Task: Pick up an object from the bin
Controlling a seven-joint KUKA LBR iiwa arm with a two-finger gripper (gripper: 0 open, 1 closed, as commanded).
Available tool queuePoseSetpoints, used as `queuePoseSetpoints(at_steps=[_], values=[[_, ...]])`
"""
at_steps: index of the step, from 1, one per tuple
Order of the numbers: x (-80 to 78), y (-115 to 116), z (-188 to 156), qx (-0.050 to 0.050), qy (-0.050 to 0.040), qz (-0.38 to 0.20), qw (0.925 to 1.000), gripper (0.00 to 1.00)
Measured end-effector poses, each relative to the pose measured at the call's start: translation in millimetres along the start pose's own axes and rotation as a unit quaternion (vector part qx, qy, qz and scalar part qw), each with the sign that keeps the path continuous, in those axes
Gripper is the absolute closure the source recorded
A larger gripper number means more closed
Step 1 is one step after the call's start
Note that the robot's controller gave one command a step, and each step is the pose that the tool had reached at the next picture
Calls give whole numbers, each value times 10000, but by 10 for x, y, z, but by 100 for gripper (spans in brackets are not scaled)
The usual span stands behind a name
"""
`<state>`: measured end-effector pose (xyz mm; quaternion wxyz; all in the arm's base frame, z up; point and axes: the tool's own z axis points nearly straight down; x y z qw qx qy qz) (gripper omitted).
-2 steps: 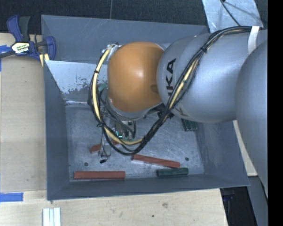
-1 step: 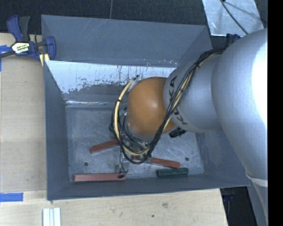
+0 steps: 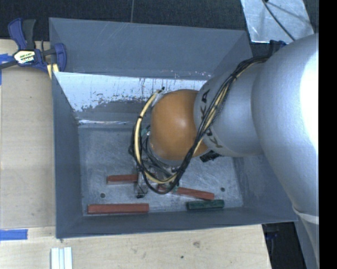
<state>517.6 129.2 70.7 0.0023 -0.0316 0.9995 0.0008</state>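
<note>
- 1 silver-grey robot arm (image 3: 269, 111) comes in from the right and bends down into the grey metal bin (image 3: 66, 167). Its rounded orange wrist cover (image 3: 171, 129) hangs over the middle of the floor.
- Yellow and black cables (image 3: 139, 133) loop round the cover and gather in a tangle beneath it.
- Under that tangle the gripper (image 3: 140, 190) points down, low over the bin floor, left of centre and toward the near wall. Whether it is released or clenched cannot be told, because the cables cover it.
- 1 short reddish-brown flat stick (image 3: 121, 179) lies flat on the floor just left of the gripper, with its right end running in under the cables. Whether the 2 touch cannot be told.
- 3 more things lie on the floor:
  - 1 long reddish-brown flat bar (image 3: 118, 208) lies along the near wall, below and left of the gripper.
  - 1 thin reddish stick (image 3: 196, 193) lies to the gripper's right, slightly tilted.
  - 1 short dark green bar (image 3: 205, 205) lies just below that stick, close to the near wall.
</note>
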Motion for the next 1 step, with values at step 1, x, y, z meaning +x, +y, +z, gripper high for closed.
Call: queuePoseSetpoints(at_steps=[1], values=[[-595,25,-1426,3,-40,-466,9989,100]])
